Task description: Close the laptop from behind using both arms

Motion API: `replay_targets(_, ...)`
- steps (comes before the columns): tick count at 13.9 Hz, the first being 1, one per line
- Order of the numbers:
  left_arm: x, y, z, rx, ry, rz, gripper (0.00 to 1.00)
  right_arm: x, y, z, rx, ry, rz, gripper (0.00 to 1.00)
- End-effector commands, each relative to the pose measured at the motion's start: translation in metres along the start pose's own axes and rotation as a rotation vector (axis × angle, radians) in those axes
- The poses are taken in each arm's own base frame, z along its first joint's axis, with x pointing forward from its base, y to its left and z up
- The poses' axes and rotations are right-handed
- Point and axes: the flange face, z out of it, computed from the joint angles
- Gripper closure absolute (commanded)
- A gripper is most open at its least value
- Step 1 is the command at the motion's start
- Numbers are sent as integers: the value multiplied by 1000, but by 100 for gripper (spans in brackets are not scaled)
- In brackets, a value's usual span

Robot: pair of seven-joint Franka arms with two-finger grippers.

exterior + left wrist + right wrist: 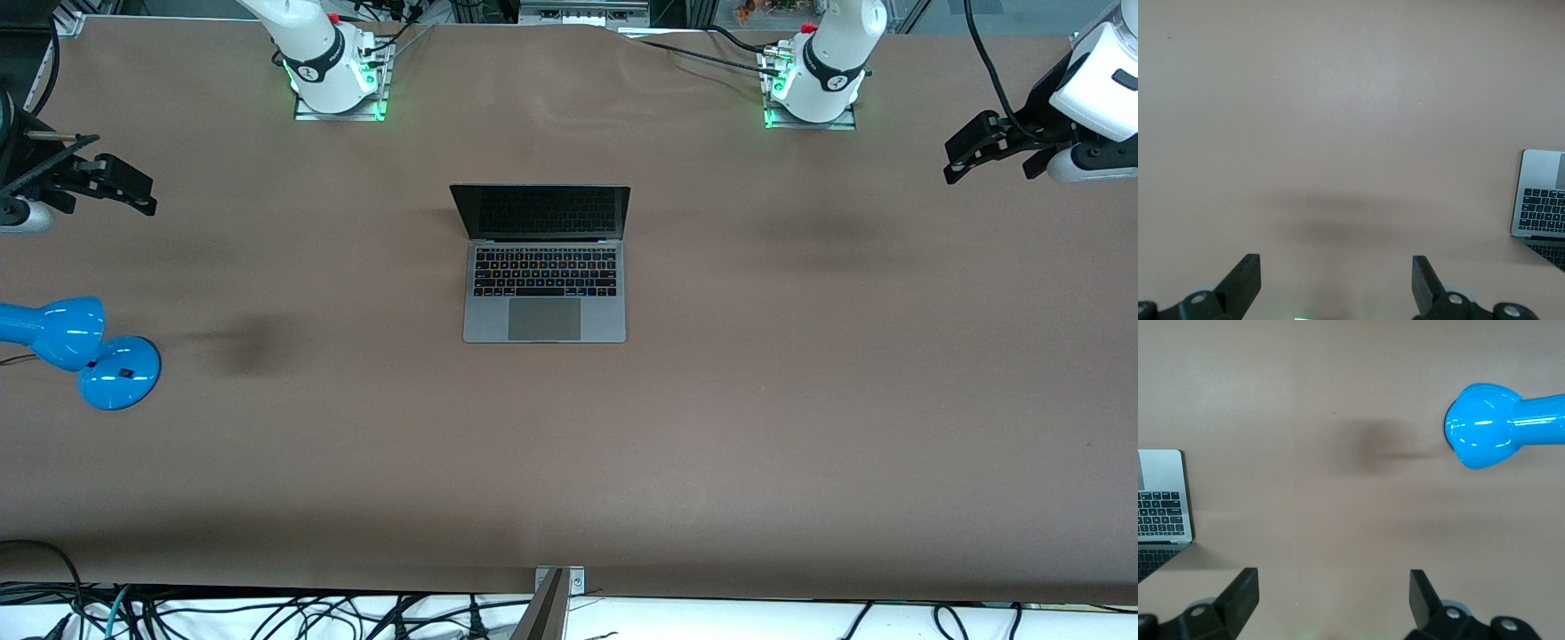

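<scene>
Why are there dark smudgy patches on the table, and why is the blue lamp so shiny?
Front view: the soft dark patches on the table are blurry shadows. Right wrist view: white glare streaks shine on the blue lamp, with a shadow beside it. Left wrist view: a faint shadow lies above the open left gripper.

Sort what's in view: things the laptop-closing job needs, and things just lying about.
Needed: laptop, open mid-table; left gripper and right gripper, both open, waiting over their own ends of the table.
Lying about: blue lamp, at the right arm's end.
</scene>
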Motion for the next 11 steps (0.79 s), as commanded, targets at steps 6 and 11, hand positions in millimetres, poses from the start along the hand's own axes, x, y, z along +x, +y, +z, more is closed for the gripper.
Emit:
replay_targets(6, 4, 15, 4, 13, -23, 23, 0, -4, 0, -6, 15, 0, -6, 0)
replay_targets(11, 6, 14, 11, 10, -40, 32, 0, -3, 0, -5, 16, -1, -6, 0)
